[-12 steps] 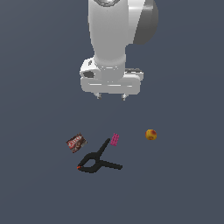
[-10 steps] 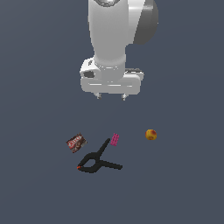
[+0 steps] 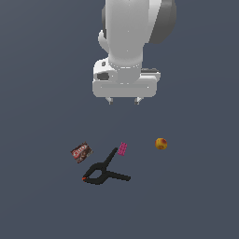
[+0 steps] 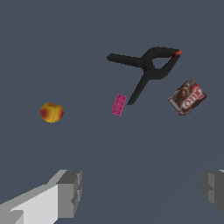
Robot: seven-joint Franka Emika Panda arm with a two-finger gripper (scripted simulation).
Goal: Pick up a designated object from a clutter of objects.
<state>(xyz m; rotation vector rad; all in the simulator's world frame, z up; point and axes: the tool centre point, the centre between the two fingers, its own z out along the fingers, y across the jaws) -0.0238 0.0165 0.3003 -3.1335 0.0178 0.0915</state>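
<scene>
The designated object, a small flat brown-red packet [image 3: 81, 152] [image 4: 187, 97] with pale lettering, lies on the grey floor at the exterior view's left end of the clutter. Beside it lie a black spring clamp [image 3: 104, 171] [image 4: 148, 69] with an orange tip, a pink studded block [image 3: 122, 149] [image 4: 118, 105] and an orange-yellow ball [image 3: 161, 144] [image 4: 51, 112]. My gripper [image 3: 123, 100] [image 4: 142, 192] hangs well above the clutter, open, with nothing between its fingers [image 4: 70, 193]. It touches none of the items.
The white arm body [image 3: 133, 42] fills the upper middle of the exterior view. The plain dark grey floor [image 3: 42, 200] stretches all around the small group of items.
The arm has shifted slightly toward the exterior view's right and a little higher. The packet, clamp, block and ball have not moved.
</scene>
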